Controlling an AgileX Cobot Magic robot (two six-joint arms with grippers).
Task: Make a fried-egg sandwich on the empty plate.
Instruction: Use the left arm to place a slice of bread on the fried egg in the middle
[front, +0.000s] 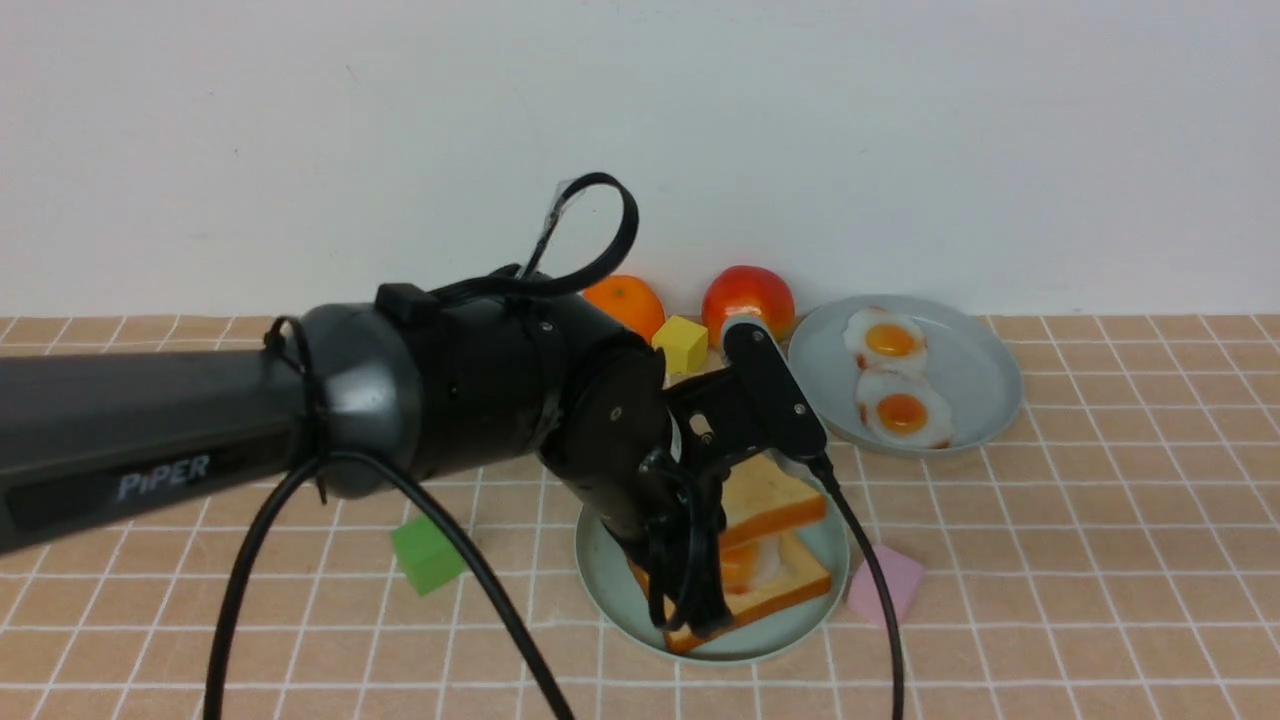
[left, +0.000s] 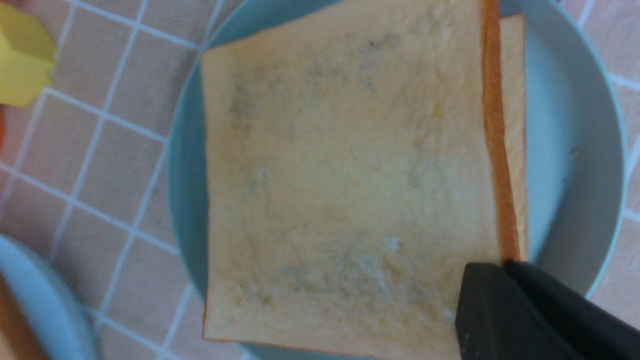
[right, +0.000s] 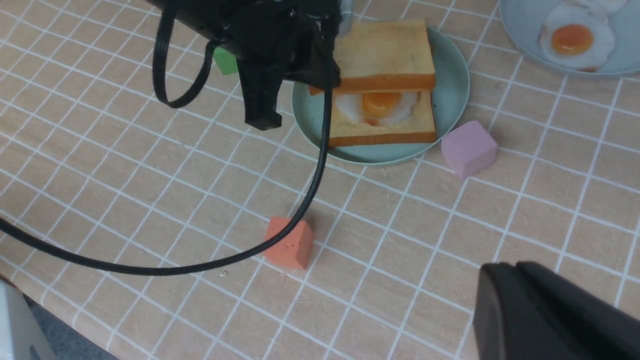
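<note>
The left claw (left: 507, 280) is closed tight at the edge of the top toast (left: 350, 175). The toast is not pinched; the fingertips are only by the crust. Nothing is held by this claw.

The top toast rests on the egg (right: 378, 104) and the bottom toast. Whether the top toast and the egg touch on the far side cannot be told. The egg lies on the bottom toast (right: 385, 131). That toast lies flat on the plate (right: 452, 95), near the middle of the counter (right: 450, 225).

The toast is thought to be light and stiff, because no droop is seen while it rests on the egg and the bottom toast. The crust edge looks like a good place for it to be gripped, since the flat face is too wide for the claw. The egg looks shiny, so it may be slippery and could be pushed off by a rough move. The top toast should be softly lined up with the bottom one.

The left arm (front: 150, 440) is stretched in from the left. Its wrist is bent down over the left side of the plate.

The right claw (right: 540, 310) is seen on the near side, well apart from the plate. Nothing is seen in it. Whether it is open or closed cannot be told.
</note>
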